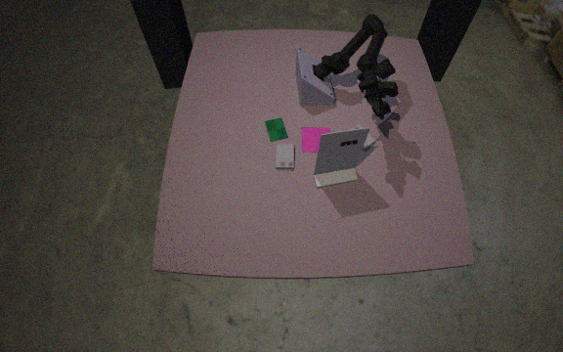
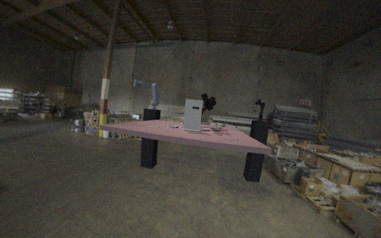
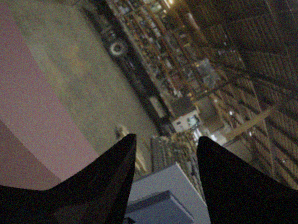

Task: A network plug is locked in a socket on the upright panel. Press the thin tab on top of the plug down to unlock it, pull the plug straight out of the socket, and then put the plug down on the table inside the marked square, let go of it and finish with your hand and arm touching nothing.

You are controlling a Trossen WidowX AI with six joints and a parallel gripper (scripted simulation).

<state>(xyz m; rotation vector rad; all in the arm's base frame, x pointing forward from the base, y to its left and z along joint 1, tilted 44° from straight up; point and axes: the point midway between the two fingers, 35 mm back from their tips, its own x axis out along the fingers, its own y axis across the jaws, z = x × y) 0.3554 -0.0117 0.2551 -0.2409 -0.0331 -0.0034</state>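
I'm looking into a dim warehouse or storage hall. Around my hand [image 3: 167,137] runs a broad concrete floor [image 1: 91,205] [image 2: 118,185] [image 3: 75,65], and bare concrete walls [image 2: 223,69] rise beyond it under a beamed roof [image 2: 190,20] [image 3: 250,45]. Past my fingertips I make out loaded shelves [image 3: 165,50]; farther off stand wooden crates [image 2: 352,172], a pallet [image 2: 319,203] and a striped post [image 2: 104,94].
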